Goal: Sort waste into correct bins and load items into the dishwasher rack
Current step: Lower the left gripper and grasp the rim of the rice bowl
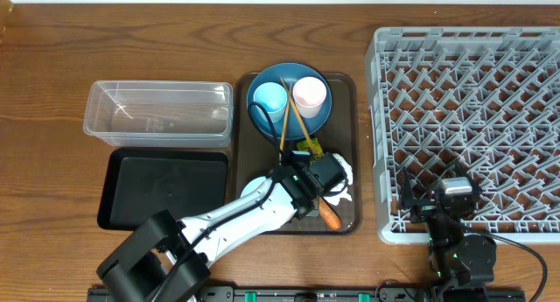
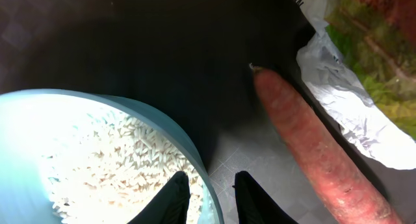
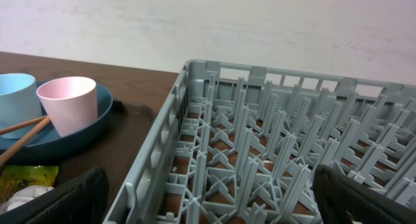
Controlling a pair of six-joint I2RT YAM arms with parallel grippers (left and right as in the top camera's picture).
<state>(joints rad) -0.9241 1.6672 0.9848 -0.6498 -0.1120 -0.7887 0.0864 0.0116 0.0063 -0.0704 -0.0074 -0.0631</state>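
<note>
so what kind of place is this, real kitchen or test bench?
Probably a staged lab bench, not a kitchen. There's a bare wooden table against a plain white wall. A grey dishwasher rack sits directly on the tabletop beside a brown serving tray.

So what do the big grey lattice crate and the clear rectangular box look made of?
The grey lattice crate looks like moulded plastic with a matte finish, given its thin, uniform ribs and pegs. The clear rectangular box is probably glossy transparent plastic: you see straight through its walls, and its rim catches highlights.
</note>
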